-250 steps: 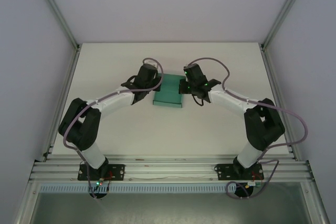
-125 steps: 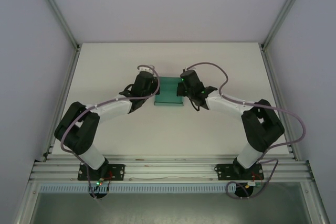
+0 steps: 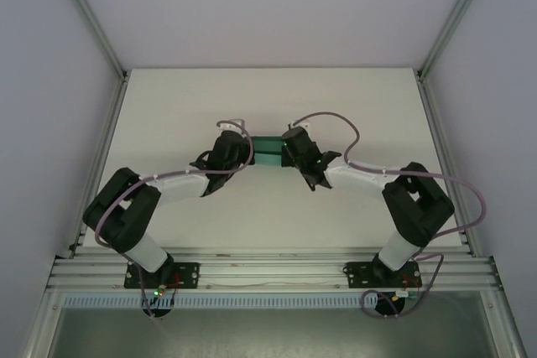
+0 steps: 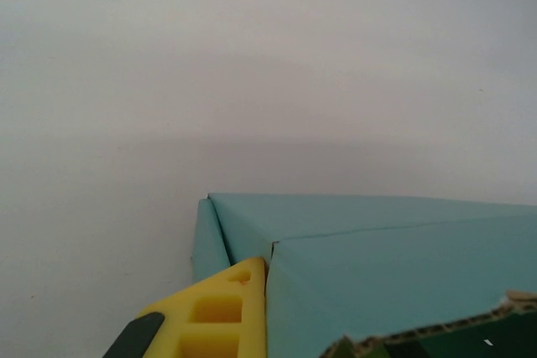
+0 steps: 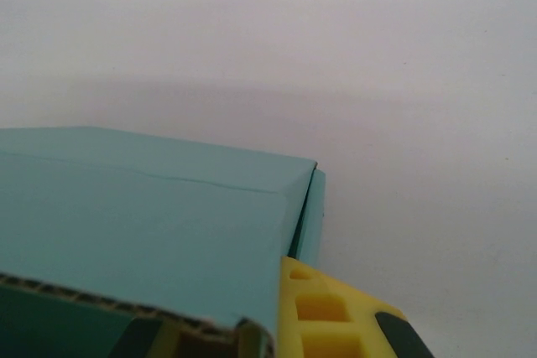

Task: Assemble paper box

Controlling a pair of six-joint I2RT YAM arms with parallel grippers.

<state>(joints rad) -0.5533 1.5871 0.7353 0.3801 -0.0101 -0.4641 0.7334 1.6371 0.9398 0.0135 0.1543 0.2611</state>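
Observation:
The teal-green paper box lies at mid-table between my two grippers. My left gripper is shut on the box's left end. In the left wrist view one yellow finger presses against a raised teal wall of the paper box, and the other finger is hidden behind the card. My right gripper is shut on the right end. Its yellow finger lies against the paper box, whose card covers the other finger. Folded panels meet at creases on top.
The white table stretches round the box on all sides. Aluminium frame posts and grey walls bound it left and right, and a rail with both arm bases runs along the near edge.
Both grippers have drawn slightly nearer the bases, still shut on the box. The teal card seen from above has shrunk as its panels folded up.

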